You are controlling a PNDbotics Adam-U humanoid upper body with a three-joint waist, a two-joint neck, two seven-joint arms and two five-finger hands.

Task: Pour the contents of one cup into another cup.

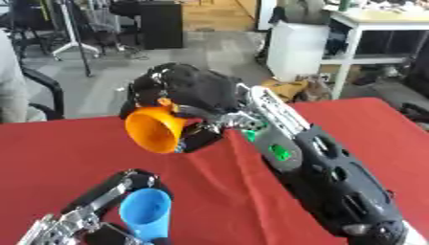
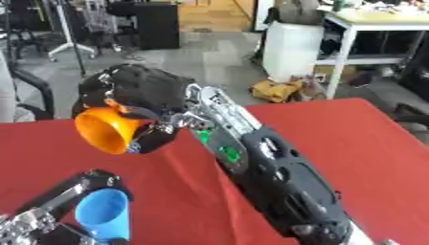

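My right hand is curled round an orange cup, held in the air above the red table. The cup lies tipped on its side, its open mouth turned toward me. Lower left, my left hand is wrapped round a blue cup, which is upright with its mouth facing up. The orange cup hangs above and slightly behind the blue one, with a gap between them. I cannot make out any contents in either cup. My right forearm runs diagonally from the lower right.
The red cloth's far edge runs across the middle of the view. Beyond it lie a grey floor, a white cabinet, a white desk, a dark chair at left and stands.
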